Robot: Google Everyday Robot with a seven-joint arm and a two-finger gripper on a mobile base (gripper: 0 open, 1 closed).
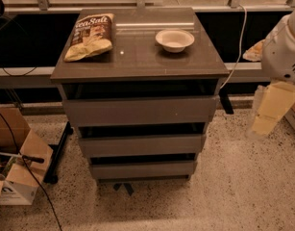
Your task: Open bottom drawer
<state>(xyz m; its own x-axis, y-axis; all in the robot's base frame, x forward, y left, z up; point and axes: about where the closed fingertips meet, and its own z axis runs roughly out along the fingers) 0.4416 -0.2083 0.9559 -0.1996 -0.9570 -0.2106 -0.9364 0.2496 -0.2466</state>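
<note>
The grey-brown cabinet (pixel 137 57) stands in the middle of the camera view with three handleless drawers. The bottom drawer (pixel 142 169) is the lowest and narrowest-looking front; it sits pushed in, in line with the slope of the two fronts above it, and only a dark gap shows over it. My gripper (pixel 271 109), cream-coloured under the white arm (pixel 284 47), hangs at the right edge. It is to the right of the cabinet, level with the upper drawers, apart from them and well above the bottom drawer.
A chip bag (pixel 91 36) and a white bowl (pixel 174 40) lie on the cabinet top. A cardboard box (pixel 15 177) and a black cable sit on the floor at left. A white cord (pixel 239 42) hangs behind the cabinet's right side. Speckled floor lies in front.
</note>
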